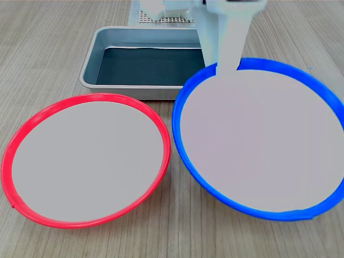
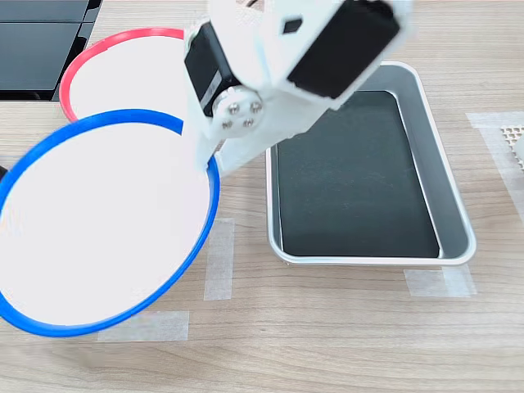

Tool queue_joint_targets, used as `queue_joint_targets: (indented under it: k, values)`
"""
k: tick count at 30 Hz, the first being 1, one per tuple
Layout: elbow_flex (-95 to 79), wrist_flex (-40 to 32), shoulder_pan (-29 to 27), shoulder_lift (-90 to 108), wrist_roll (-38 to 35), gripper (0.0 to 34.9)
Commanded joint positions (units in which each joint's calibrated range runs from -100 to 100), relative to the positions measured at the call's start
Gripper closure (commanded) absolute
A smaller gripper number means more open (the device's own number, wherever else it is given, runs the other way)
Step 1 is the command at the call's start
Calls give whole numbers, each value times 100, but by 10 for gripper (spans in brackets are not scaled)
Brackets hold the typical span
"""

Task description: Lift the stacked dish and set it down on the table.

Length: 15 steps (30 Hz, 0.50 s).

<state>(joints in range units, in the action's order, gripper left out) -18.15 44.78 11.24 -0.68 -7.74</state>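
The jaws are clamped on the far rim of the large round shallow dish with a bright blue rim and flat pale grey-white centre (image 1: 258, 140). In the first exterior view one white finger (image 1: 228, 51) comes down onto the rim from above; the opposing finger is hidden beneath the dish, so the grasp is inferred from the dish hanging from that single point. The white plastic gripper (image 2: 205, 164) meets the rim at the second exterior view's right edge of the dish.

Step in hand: lowering the dish onto the light grey-brown wood-grain tabletop (image 2: 327, 327). In my judgement, whether the underside already touches the wood cannot be told from either view. Recommended procedure:

1. Lower slowly until the base sits flat on the table.
2. Keep the rim clear of the same-sized red-rimmed dish (image 1: 86, 161), which lies just beside it on the first exterior view's left.
3. Keep the arm clear of the grey metal rectangular tray with a dark bottom (image 2: 360, 164), which lies near the grasp point.
4. Open the jaws only when the dish is fully supported, then withdraw upward.

Dish appearance: a thin, unbroken blue band encircles a smooth, unmarked pale interior. The dish is empty. It covers part of a pale tape strip (image 2: 217, 270) in the second exterior view.
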Motion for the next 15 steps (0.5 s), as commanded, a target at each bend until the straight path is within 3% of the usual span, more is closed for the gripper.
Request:
queue_joint_targets:
  k: [1, 15]
  values:
    - [62, -256, 86, -158, -34, 348]
    - [-311, -627, 123, -618, -210, 347]
